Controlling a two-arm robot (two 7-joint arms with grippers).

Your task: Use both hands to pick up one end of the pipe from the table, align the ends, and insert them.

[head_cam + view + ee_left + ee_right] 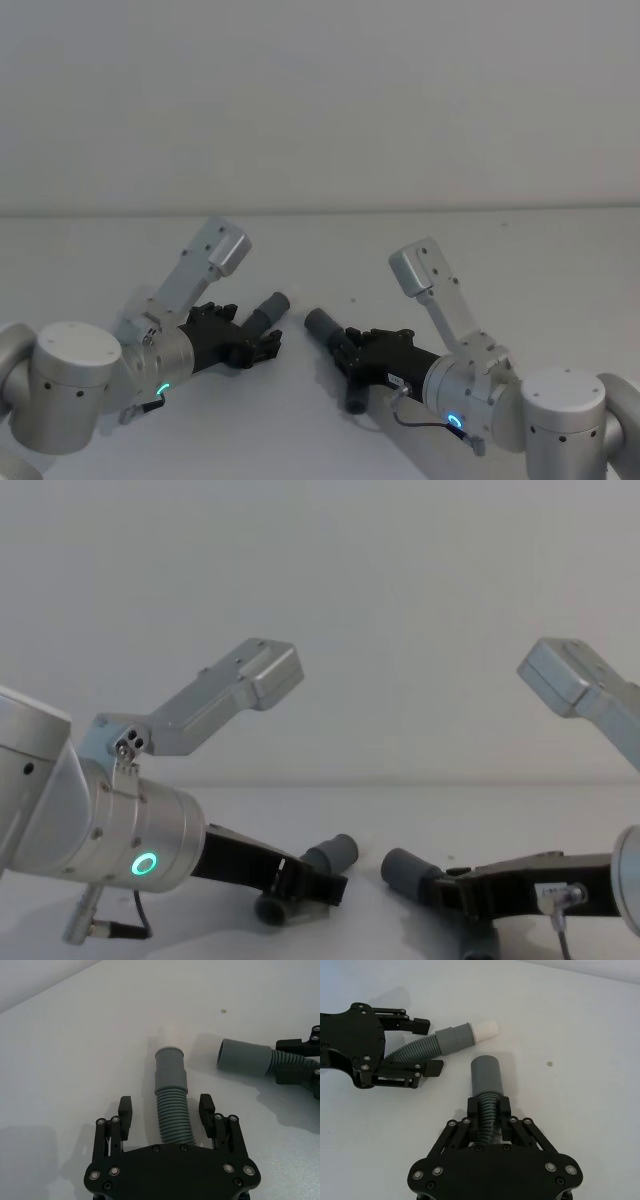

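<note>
Grey, probably light, bendy (ribs offered grip): right gripper (pixel 489 1110) clamped socket piece (pixel 486 1072); left gripper (pixel 166 1105) gaped around white-tipped piece (pixel 170 1075).

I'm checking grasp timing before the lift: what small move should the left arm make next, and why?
Probably close the left pincer. Its fingers straddle the ribbed part of the white-tipped pipe piece with gaps on both sides, while the right pincer is clamped on the socket piece. Both pieces need holding before alignment.
</note>
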